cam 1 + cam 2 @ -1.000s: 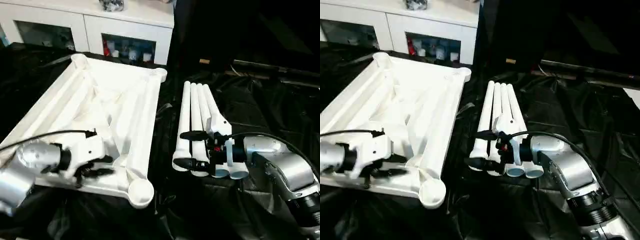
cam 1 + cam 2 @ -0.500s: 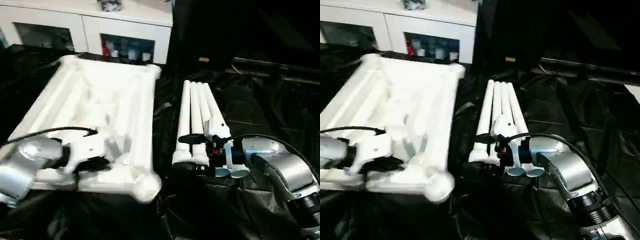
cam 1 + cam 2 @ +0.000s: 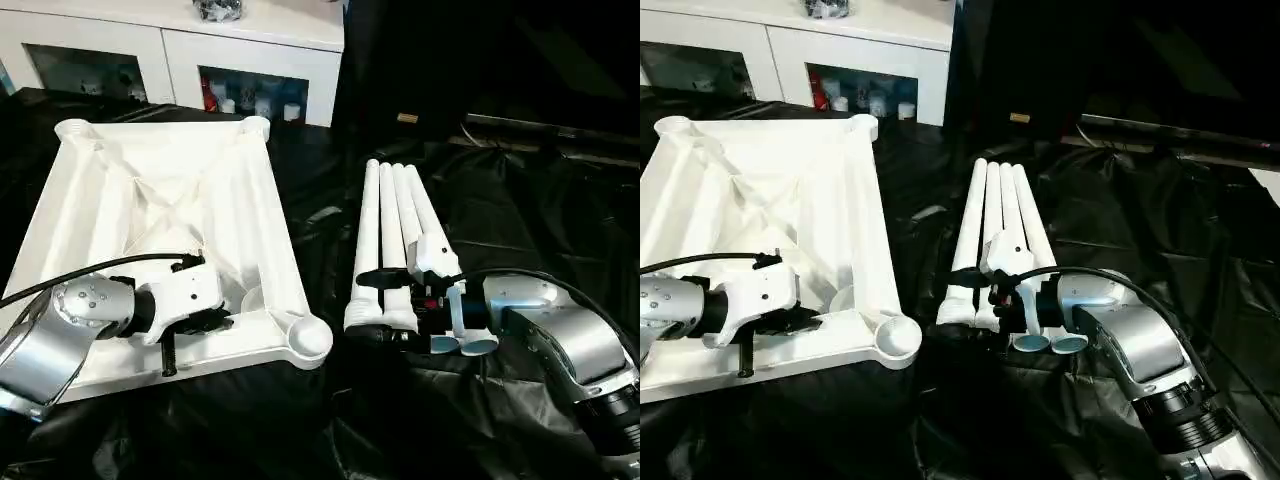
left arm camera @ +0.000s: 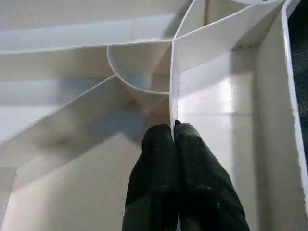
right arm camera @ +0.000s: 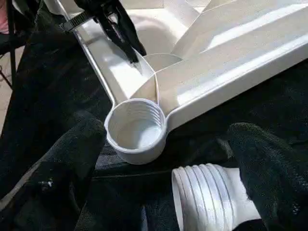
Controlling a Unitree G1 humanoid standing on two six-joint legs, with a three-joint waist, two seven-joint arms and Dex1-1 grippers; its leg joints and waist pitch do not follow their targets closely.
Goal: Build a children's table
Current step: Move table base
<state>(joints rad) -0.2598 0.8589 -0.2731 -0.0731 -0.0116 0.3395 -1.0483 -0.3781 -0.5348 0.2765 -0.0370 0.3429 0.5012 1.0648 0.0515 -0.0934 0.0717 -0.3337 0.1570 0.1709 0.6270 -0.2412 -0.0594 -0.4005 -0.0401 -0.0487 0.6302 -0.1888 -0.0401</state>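
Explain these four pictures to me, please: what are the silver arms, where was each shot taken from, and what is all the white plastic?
It is a humanoid robot building a children's table. Two pictures come from cameras in its head, looking down over its forearms; the other two sit on its wrists. The tabletop lies upside down on black sheeting, ribs up, with a round threaded corner socket. Beside it lie four white legs, side by side. The left gripper is shut, pinching a thin rib of the tabletop. The right gripper is open around the thick ends of the legs, one finger above and one below, not yet closed. Behind stands a white cabinet.

Bright overhead light; tabletop [image 3: 150,200] glares; dark surroundings.
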